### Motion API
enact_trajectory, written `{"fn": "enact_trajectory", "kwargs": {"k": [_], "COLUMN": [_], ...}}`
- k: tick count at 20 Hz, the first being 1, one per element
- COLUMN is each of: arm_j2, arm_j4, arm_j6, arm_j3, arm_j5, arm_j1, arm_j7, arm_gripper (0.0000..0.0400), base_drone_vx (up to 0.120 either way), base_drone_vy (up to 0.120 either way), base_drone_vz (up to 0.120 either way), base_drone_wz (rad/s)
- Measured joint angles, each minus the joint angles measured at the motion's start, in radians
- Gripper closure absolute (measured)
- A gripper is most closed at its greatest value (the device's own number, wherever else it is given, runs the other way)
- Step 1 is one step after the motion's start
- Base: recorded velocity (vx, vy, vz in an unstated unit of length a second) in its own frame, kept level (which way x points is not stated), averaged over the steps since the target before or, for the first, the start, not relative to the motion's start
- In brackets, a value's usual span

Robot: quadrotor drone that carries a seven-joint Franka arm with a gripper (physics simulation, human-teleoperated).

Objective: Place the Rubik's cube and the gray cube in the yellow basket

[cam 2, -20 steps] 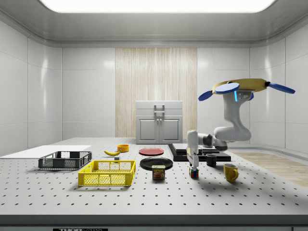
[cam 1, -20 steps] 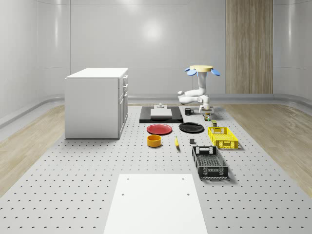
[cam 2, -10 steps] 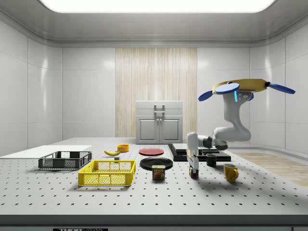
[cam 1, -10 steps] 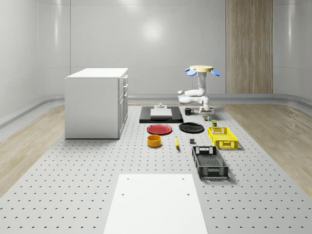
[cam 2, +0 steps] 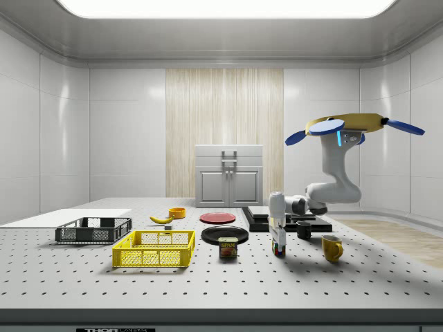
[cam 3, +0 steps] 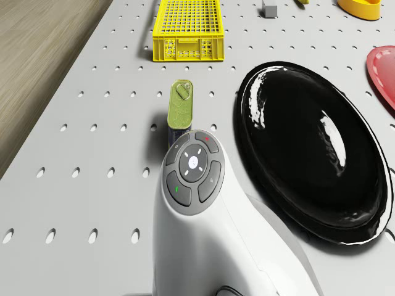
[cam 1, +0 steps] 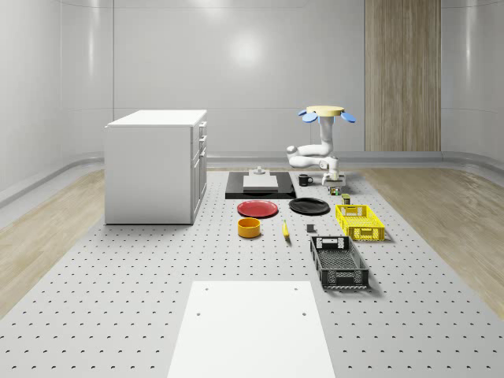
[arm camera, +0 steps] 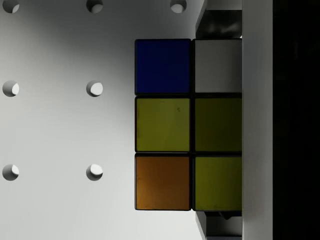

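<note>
At the far right of the desk (cam 1: 157,315) in the whole-scene view, the drone (cam 2: 346,126) hovers above the desk surface, near the black mug (cam 2: 304,229) and the black slab, w/ the arm bent down so the pincer (cam 2: 278,242) hangs straight over the Rubik's cube (cam 2: 278,247). In the wrist view the Rubik's cube (arm camera: 187,125) sits between dark finger parts at two opposite sides, so the pincer looks closed on it or very nearly so; whether the pads actually press the faces, can't tell for sure. In the side view the cube seems at or just above the desk, so I judge the step as the grasp/start of lift. To do it well: confirm a firm squeeze on flat opposite faces before rising, lift straight up, no sideways drag, since the spam can (cam 2: 228,247) stands near on the side view's left and the yellow mug (cam 2: 331,247) on its right. Then carry toward the yellow basket (cam 2: 154,249), which lies beyond the can, nearer the whole-scene camera; clear the can and the basket wall w/ height, come down inside the rim, release low so the cube doesn't bounce out. The gray cube (cam 3: 269,8) rests on the desk by the far end of the basket in the drone view, beside the black basket (cam 1: 339,262) in the whole-scene view; that's the second pick, not yet done.
</note>
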State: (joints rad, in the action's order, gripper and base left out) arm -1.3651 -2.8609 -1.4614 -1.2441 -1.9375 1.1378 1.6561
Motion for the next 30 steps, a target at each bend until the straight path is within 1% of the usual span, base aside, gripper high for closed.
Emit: {"fn": "enact_trajectory", "kwargs": {"k": [3, 6, 10, 15, 21, 25, 30], "arm_j2": [-0.007, -0.012, -0.02, -0.028, -0.031, -0.034, -0.045], "arm_j4": [0.002, 0.002, 0.003, 0.003, -0.011, -0.018, -0.021], "arm_j6": [-0.008, -0.014, -0.021, -0.027, -0.007, 0.007, 0.008], "arm_j3": [0.003, 0.004, 0.004, -0.003, -0.077, -0.138, -0.179], "arm_j5": [-0.001, -0.001, 0.001, 0.01, 0.082, 0.142, 0.185], "arm_j1": [0.003, 0.005, 0.008, 0.011, 0.015, 0.021, 0.027], "arm_j7": [0.002, 0.004, 0.006, 0.009, 0.02, 0.029, 0.036], "arm_gripper": [0.0, 0.0036, 0.0061, 0.0071, 0.0074, 0.0075, 0.0075], "base_drone_vx": [0.0, 0.0, 0.0, 0.0, 0.0, 0.0, 0.0], "base_drone_vy": [0.0, 0.0, 0.0, 0.0, 0.0, 0.0, 0.0], "base_drone_vz": [0.0, 0.0, 0.0, 0.0, 0.0, 0.1, 0.12], "base_drone_wz": [0.0, 0.0, 0.0, 0.0, 0.0, 0.0, 0.0]}}
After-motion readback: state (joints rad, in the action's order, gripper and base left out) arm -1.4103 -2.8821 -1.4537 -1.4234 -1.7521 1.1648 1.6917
